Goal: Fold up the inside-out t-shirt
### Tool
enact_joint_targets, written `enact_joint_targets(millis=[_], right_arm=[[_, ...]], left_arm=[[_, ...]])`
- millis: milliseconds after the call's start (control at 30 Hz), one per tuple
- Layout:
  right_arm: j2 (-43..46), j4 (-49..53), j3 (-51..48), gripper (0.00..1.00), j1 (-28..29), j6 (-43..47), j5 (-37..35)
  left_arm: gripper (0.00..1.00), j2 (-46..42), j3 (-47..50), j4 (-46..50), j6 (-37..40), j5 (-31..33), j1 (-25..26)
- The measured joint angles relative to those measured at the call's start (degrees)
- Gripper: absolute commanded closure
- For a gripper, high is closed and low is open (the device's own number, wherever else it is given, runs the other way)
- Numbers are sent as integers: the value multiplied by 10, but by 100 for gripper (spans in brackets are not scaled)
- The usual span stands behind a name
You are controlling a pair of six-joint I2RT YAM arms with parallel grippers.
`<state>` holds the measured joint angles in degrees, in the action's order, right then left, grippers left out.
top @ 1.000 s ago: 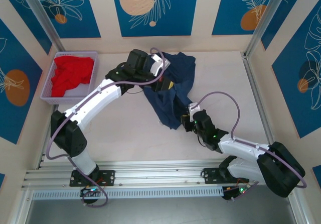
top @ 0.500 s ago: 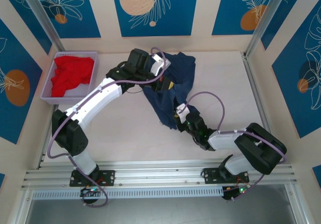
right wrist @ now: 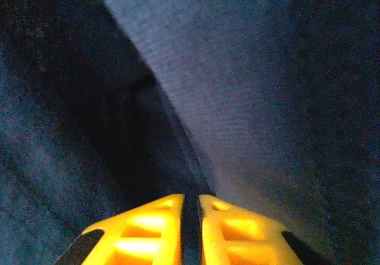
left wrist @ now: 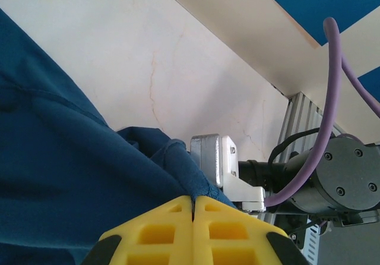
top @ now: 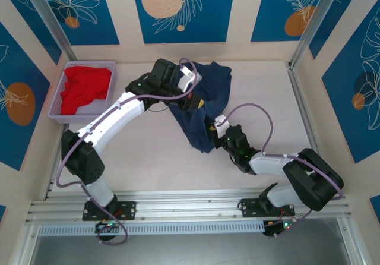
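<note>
The t-shirt (top: pixel 217 90) lies crumpled on the worktop (top: pixel 148 152), well right of the basket (top: pixel 54 107). It is soft, light, limp cloth, likely to sag unless held at hem or seams. The left tool (left wrist: pixel 193 201) pinches a fold on the basket side. The right tool (right wrist: pixel 191 198) is still closing inside the shirt's opening, farther off.

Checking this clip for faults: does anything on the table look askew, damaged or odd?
Nothing looks damaged. The t-shirt is bunched and twisted rather than flat, pinched by the left gripper while the right gripper is still closing in the cloth. The red garment sits in its basket.
</note>
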<state>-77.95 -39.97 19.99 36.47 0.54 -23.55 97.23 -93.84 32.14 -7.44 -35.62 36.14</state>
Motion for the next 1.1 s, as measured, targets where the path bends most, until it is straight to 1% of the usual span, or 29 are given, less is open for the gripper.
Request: enact_joint_targets(millis=[333, 567, 733, 900, 1100], right_arm=[[-94, -52, 29, 87, 40, 61, -15], [-143, -68, 68, 88, 42, 81, -20], [-150, -66, 82, 88, 22, 70, -20], [-147, -63, 86, 88, 0, 57, -18], [-134, -57, 86, 87, -3, 57, -15]], left_arm=[[100, 0, -16, -6, -32, -19, 0], [100, 0, -16, -6, -36, -34, 2], [100, -9, -16, -3, -26, -44, 3], [100, -31, -16, 7, 6, -49, 3], [100, -48, -16, 22, 40, -49, 3]])
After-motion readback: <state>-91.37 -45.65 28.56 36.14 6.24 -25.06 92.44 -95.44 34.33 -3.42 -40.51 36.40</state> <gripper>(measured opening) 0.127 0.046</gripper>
